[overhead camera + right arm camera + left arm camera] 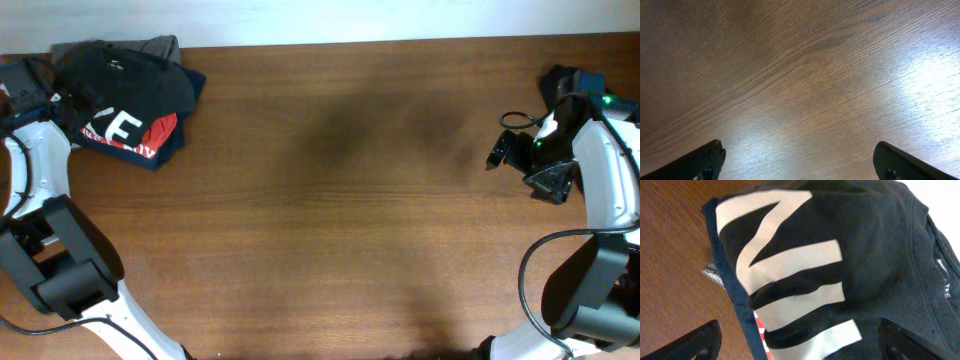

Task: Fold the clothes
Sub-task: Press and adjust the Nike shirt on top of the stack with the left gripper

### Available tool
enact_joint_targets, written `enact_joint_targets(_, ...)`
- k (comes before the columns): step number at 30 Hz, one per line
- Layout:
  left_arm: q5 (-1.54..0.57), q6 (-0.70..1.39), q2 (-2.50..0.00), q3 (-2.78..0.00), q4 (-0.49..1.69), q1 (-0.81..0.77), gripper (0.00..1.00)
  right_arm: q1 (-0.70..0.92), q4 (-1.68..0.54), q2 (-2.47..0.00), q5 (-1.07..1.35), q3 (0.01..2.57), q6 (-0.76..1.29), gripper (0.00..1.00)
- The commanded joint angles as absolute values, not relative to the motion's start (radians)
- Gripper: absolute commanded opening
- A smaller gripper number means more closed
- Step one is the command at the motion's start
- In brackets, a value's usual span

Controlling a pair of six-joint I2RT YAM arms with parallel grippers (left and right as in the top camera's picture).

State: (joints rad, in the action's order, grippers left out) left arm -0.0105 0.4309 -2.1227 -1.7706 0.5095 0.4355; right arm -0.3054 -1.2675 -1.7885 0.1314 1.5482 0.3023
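Observation:
The clothes lie in a folded stack at the table's far left corner. On top is a black T-shirt with big white letters, and under it a navy garment with a red and white print. My left gripper hangs over the stack's left side. In the left wrist view the left gripper is open, its fingertips wide apart above the shirt and holding nothing. My right gripper is far off at the right and, as the right wrist view shows, the right gripper is open over bare wood.
A grey garment pokes out at the back of the stack, close to the table's far edge. A small label sticks out from the navy garment. The brown wooden table stretches between the two arms.

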Motion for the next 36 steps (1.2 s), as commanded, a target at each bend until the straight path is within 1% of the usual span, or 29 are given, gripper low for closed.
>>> enact_joint_targets(1,-0.004,0.432,-2.126,-1.798,0.518,0.439,0.99,-0.308,-1.267,-1.772,0.122,1.562,0.296,0.99)
enact_joint_targets(5,0.008,0.395,-2.096,-1.798,0.535,0.439,0.99,-0.308,-1.267,-1.772,0.122,1.562,0.296,0.99)
enact_joint_targets(8,0.016,0.395,-2.022,-1.798,0.537,0.439,0.98,-0.308,-1.267,-1.772,0.122,1.562,0.296,0.99)
enact_joint_targets(10,0.016,0.387,-1.975,-1.798,0.540,0.439,0.90,-0.308,-1.267,-1.772,0.122,1.562,0.296,0.99)
enact_joint_targets(11,0.016,0.387,-1.952,-1.798,0.547,0.439,0.82,-0.308,-1.267,-1.772,0.122,1.562,0.296,0.99)
enact_joint_targets(12,0.018,0.387,-1.913,-1.798,0.569,0.439,0.55,-0.308,-1.267,-1.772,0.122,1.562,0.296,0.99)
enact_joint_targets(13,0.019,0.377,-1.898,-1.798,0.575,0.439,0.31,-0.308,-1.267,-1.772,0.122,1.562,0.296,0.99)
enact_joint_targets(14,0.020,0.373,-1.888,-1.798,0.576,0.435,0.05,-0.308,-1.267,-1.772,0.122,1.562,0.296,0.99)
enact_joint_targets(15,0.019,0.373,-1.884,-1.798,0.552,0.430,0.01,-0.308,-1.267,-1.772,0.122,1.562,0.296,0.99)
enact_joint_targets(19,0.023,0.281,-1.917,-1.798,0.418,0.405,0.01,-0.308,-1.267,-1.772,0.122,1.562,0.296,0.99)
enact_joint_targets(23,0.022,0.168,-2.014,-1.798,0.250,0.378,0.00,-0.308,-1.267,-1.772,0.122,1.562,0.296,0.99)
enact_joint_targets(26,0.023,0.149,-2.108,-1.798,0.165,0.369,0.00,-0.308,-1.267,-1.772,0.122,1.562,0.296,0.99)
enact_joint_targets(29,0.023,0.139,-2.215,-1.798,0.102,0.368,0.01,-0.308,-1.267,-1.772,0.122,1.562,0.296,0.99)
enact_joint_targets(33,0.023,0.113,-2.314,-1.798,0.080,0.370,0.01,-0.308,-1.267,-1.772,0.122,1.562,0.296,0.99)
enact_joint_targets(36,0.023,0.091,-2.328,-1.798,0.080,0.369,0.01,-0.308,-1.267,-1.772,0.122,1.562,0.296,0.99)
